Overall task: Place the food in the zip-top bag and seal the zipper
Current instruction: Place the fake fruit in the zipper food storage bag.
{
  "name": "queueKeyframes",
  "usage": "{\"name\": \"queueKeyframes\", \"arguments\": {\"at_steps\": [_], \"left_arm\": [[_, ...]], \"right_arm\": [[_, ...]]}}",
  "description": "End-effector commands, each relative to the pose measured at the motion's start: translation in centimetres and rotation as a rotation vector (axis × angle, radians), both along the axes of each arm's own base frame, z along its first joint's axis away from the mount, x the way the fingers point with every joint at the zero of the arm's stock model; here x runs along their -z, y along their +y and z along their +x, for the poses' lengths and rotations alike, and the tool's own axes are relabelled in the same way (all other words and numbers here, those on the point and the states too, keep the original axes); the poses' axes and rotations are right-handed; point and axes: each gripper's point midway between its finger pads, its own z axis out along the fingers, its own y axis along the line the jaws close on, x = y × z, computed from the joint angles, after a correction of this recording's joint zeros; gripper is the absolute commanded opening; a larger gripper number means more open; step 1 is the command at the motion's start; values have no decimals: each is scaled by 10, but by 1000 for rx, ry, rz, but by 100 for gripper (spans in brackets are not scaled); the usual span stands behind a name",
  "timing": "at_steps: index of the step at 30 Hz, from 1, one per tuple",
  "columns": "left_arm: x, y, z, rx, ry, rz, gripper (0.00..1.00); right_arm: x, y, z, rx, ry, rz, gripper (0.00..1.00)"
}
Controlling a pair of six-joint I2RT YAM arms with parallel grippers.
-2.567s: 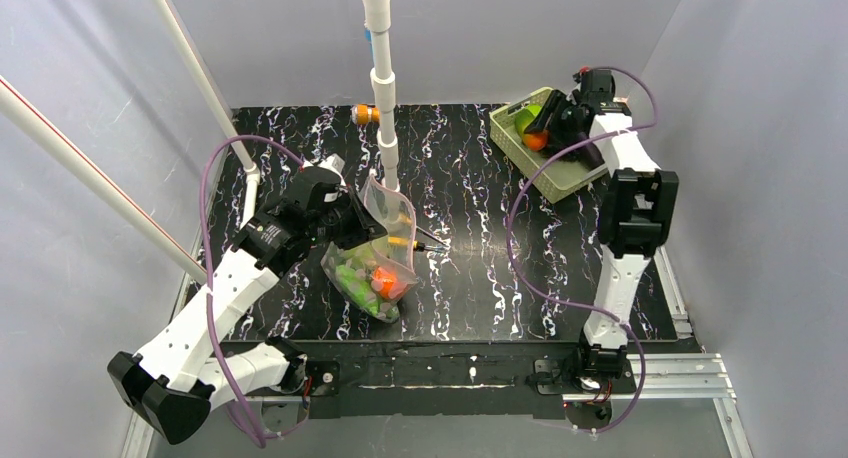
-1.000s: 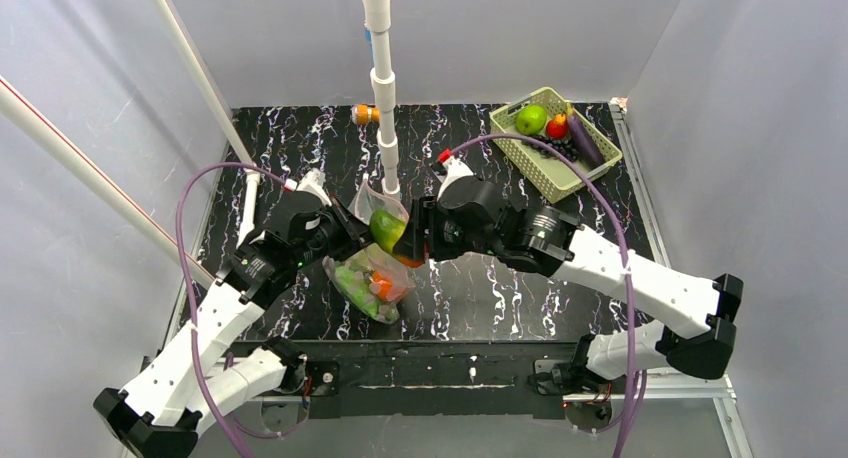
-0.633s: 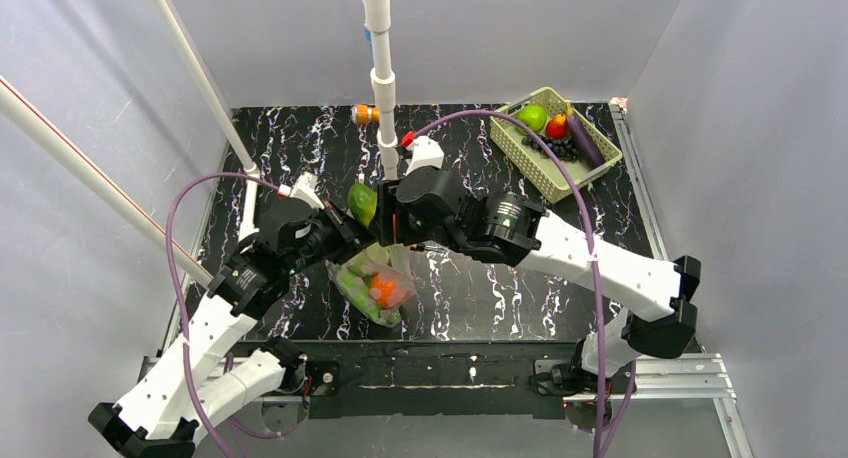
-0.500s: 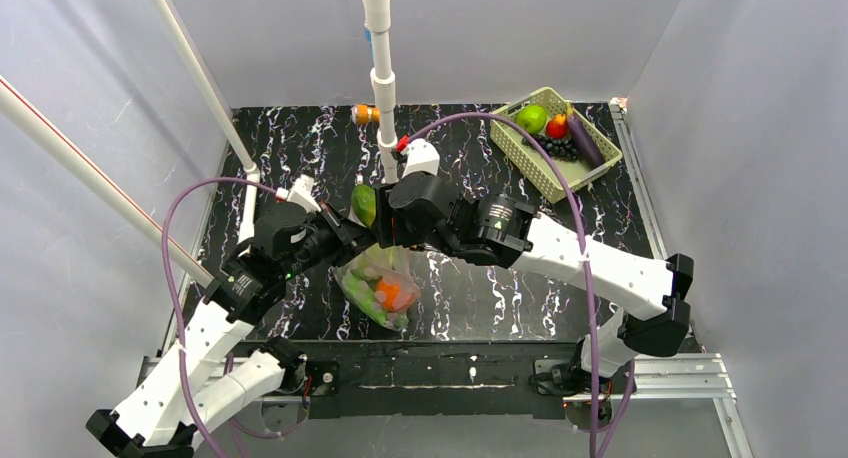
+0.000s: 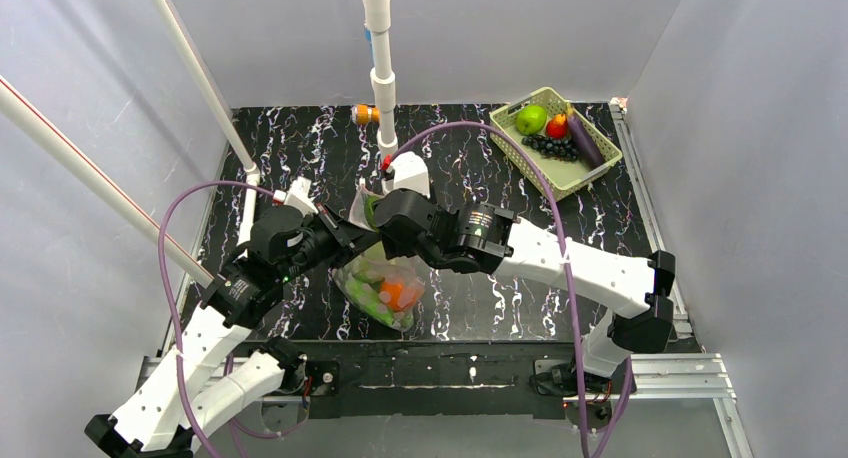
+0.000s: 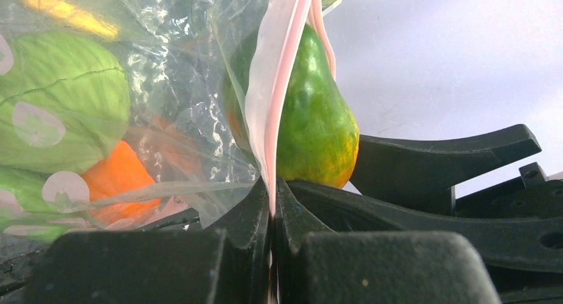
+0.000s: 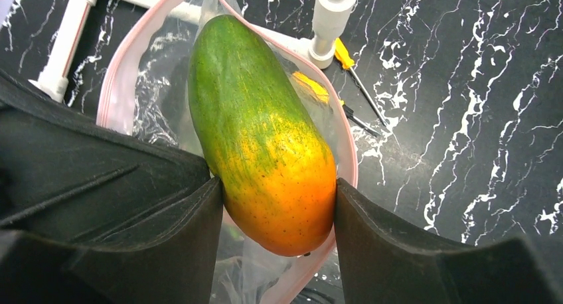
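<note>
The clear dotted zip-top bag (image 5: 388, 286) hangs with its mouth up and holds green leafy pieces (image 6: 60, 98) and an orange ball (image 6: 116, 178). My left gripper (image 6: 273, 208) is shut on its pink zipper (image 6: 282, 65), holding one side of the mouth up. My right gripper (image 7: 279, 204) is shut on a green and orange mango-like fruit (image 7: 265, 131). The fruit's green end points into the open mouth, whose pink rim (image 7: 109, 91) rings it. In the top view the fruit (image 5: 372, 211) sits just right of my left gripper (image 5: 346, 240).
A pale green basket (image 5: 598, 168) at the back right holds a green apple (image 5: 531, 119), a small red fruit (image 5: 557, 126), an eggplant (image 5: 583, 138) and dark grapes (image 5: 550, 146). A white pipe post (image 5: 381, 78) stands right behind the bag. A yellow-handled screwdriver (image 7: 348, 62) lies by its foot.
My right arm swung from the basket to the bag with the fruit, then moved it left to the bag's mouth. My left gripper kept hold of the bag's edge.
</note>
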Motion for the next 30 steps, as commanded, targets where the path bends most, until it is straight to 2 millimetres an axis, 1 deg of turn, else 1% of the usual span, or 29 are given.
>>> {"name": "queueKeyframes", "arguments": {"at_steps": [1, 5, 8, 9, 10, 12, 13, 17, 19, 20, 21, 25, 30], "left_arm": [[-11, -3, 2, 8, -37, -28, 0], [-11, -2, 2, 4, -39, -16, 0], [-10, 0, 1, 3, -36, -10, 0], [-9, 0, 0, 2, -34, -8, 0], [-9, 1, 0, 1, -33, -8, 0], [-8, 2, 0, -5, -30, -1, 0], [-7, 3, 0, -7, -29, 6, 0], [-7, 5, -1, -13, -24, 15, 0], [-7, 5, 0, -15, -24, 15, 0], [-7, 6, -1, -16, -25, 16, 0], [-7, 6, -1, -15, -26, 17, 0], [-1, 12, -3, -30, -18, 43, 0], [7, 23, -4, -71, -19, 75, 0]], "right_arm": [[-21, 0, -10, -55, -40, 13, 49], [-26, 5, -19, -132, -38, 42, 68], [-29, 6, -23, -174, -48, 59, 80], [-31, 8, -24, -193, -54, 68, 86], [-32, 9, -25, -210, -61, 67, 90], [-37, 10, -26, -226, -67, 77, 94], [-40, 11, -27, -235, -73, 86, 96], [-56, 7, -27, -254, -113, 133, 96], [-69, 6, -26, -265, -158, 179, 97], [-72, 2, -25, -271, -180, 185, 97], [-80, 1, -24, -272, -211, 208, 98], [-107, -14, -18, -274, -319, 228, 98], [-138, -46, 0, -165, -444, 210, 98]]}}
